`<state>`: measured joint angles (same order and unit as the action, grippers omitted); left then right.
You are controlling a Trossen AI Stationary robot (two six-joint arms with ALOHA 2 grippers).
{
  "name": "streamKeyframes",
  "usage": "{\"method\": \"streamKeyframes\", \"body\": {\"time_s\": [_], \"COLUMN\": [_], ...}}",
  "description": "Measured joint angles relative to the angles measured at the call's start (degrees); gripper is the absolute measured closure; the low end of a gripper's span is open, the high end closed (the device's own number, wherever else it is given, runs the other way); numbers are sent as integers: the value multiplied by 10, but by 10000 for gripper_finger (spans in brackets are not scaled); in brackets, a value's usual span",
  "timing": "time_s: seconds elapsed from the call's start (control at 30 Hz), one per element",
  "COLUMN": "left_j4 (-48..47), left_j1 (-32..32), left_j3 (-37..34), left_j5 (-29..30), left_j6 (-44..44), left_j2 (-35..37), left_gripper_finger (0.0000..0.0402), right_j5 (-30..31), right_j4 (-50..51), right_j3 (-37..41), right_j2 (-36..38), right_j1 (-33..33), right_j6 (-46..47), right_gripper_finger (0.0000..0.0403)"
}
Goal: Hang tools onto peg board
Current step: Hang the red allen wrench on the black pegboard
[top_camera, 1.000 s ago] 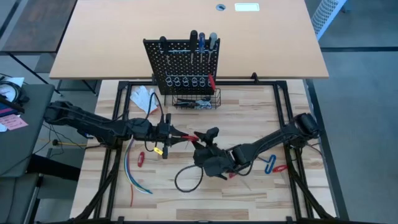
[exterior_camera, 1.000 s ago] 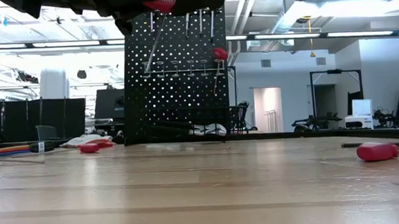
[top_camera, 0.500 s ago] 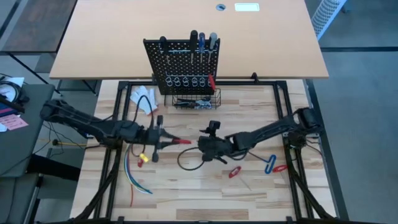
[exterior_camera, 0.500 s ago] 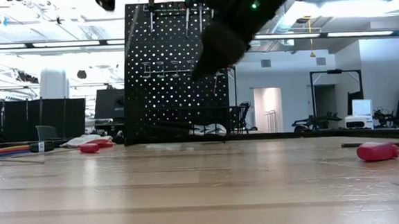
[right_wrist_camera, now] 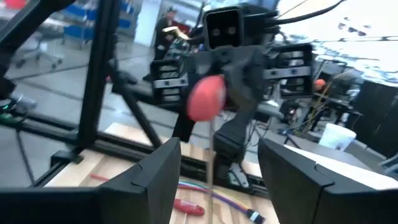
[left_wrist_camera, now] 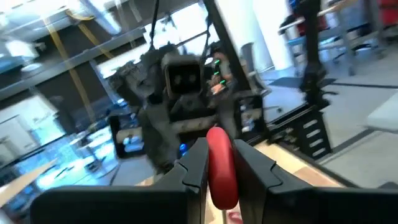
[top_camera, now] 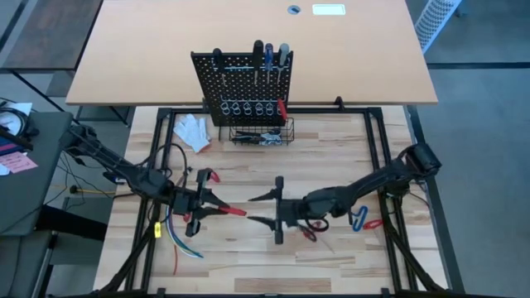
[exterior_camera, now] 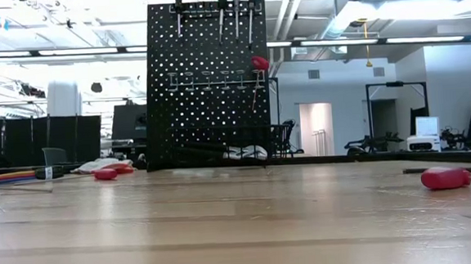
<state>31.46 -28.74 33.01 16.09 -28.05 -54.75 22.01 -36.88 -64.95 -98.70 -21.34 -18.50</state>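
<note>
The black peg board stands at the table's far side, with several tools hung along its top, a red-handled one by its rings, and a wire basket at its foot. My left gripper is at the near centre-left, shut on a red-handled tool. My right gripper faces it from the right, wide open and empty, a short gap away. Each wrist view shows the other gripper head-on. The tool's working end is hidden. My left gripper pinches the tool's red handle between its two fingers. The fingers come about level from the table's left and lie along the handle. The handle's rounded end sticks out past the fingertips toward my right gripper. The tool is clear of the table.
A white glove lies left of the basket. Coloured wires lie at the near left. A red-handled tool, blue-handled pliers and another red tool lie on the table under and beside my right arm.
The two grippers were close together at the table's centre. My left gripper has drawn back toward the table's left and near edge, keeping the red-handled tool. My right gripper has gone toward the near edge and now faces the left one across a gap.
</note>
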Motion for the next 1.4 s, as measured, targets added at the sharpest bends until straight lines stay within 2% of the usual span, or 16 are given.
{"method": "streamKeyframes", "body": {"time_s": [0.1, 0.2, 0.43, 0.6, 1.0, 1.1, 1.3, 1.4], "left_j4": [0, 0, 0, 0, 39, 43, 45, 44], "left_j1": [-5, -7, -6, -5, 22, 22, 22, 22], "left_j3": [0, 0, 0, 0, 0, 0, 0, 0], "left_j5": [33, 37, 38, 67, 72, 72, 77, 102], "left_j6": [-4, -7, -6, 0, 3, 4, 15, 22], "left_j2": [0, 0, 0, 0, -41, -41, -41, -41], "left_gripper_finger": [359, 359, 359, 359, 359, 359, 356, 338], "right_j5": [2, 3, 3, 3, 3, 3, 5, 25], "right_j4": [17, 37, 75, 76, 94, 98, 98, 96], "right_j3": [-18, -32, -49, -50, -50, -50, -50, -50], "right_j2": [1, 0, 0, 0, 0, 0, 0, 0], "right_j1": [1, 0, 5, 8, 28, 28, 28, 27], "right_j6": [9, 19, 21, 21, 26, 26, 24, 8], "right_gripper_finger": [185, 190, 231, 253, 264, 283, 349, 357]}}
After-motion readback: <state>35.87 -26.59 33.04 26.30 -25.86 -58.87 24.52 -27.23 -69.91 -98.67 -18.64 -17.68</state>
